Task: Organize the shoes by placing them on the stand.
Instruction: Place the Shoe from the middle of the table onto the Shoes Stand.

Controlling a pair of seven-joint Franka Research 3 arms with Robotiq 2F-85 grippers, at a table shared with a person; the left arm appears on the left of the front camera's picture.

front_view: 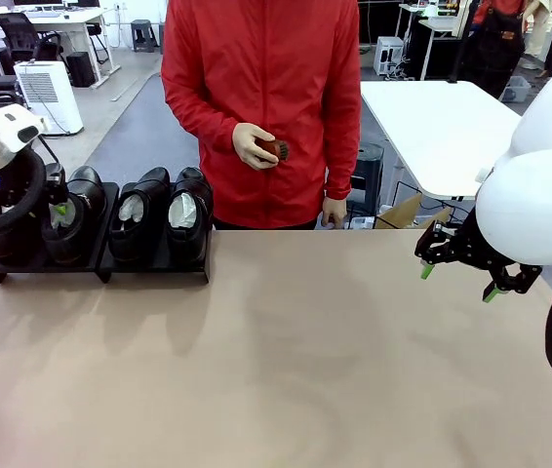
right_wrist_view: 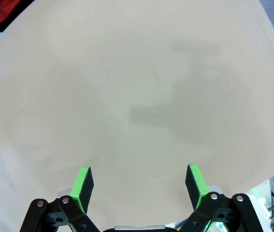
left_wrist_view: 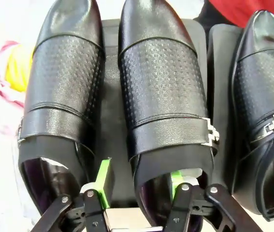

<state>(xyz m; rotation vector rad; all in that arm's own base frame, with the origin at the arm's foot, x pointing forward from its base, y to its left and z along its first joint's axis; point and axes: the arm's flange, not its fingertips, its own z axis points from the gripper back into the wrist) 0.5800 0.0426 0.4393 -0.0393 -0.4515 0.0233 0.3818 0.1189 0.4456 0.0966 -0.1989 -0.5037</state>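
Left wrist view: my left gripper straddles the heel rim of a shoe on the stand, fingers parted, not pinching. I count four shoes up there. My right gripper hangs released over bare worktop; the job looks finished.

The left white arm's black end effector with green pads points down at nine o'clock, jaws partly apart (one pad inside a shoe's opening). The right black, green-padded end effector hovers at three o'clock, jaws spread wide, holding nothing.
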